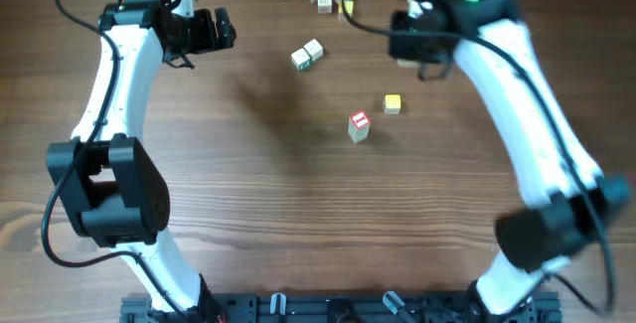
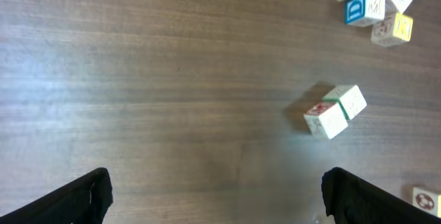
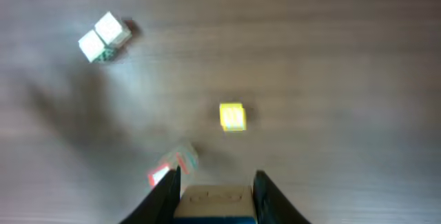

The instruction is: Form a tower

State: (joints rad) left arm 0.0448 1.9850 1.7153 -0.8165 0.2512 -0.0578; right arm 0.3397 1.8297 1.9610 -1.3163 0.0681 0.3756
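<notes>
1. the tower (image 1: 359, 126), red on top, stands near the middle of the table (image 1: 248, 174), close to a lone yellow cube (image 1: 393, 104).
2. the right gripper (image 3: 215, 177) has its fingers clamped on a pale cube (image 3: 210, 198).
3. the left gripper (image 2: 217, 186) hovers spread wide, holding nothing, near a touching pair of cubes (image 2: 335, 111).
4. other loose cubes (image 1: 325, 3) cluster at the far edge.

The left gripper (image 2: 217, 186) hovers, jaws wide apart; the right gripper (image 3: 217, 177) pinches a pale cube (image 3: 210, 198).
</notes>
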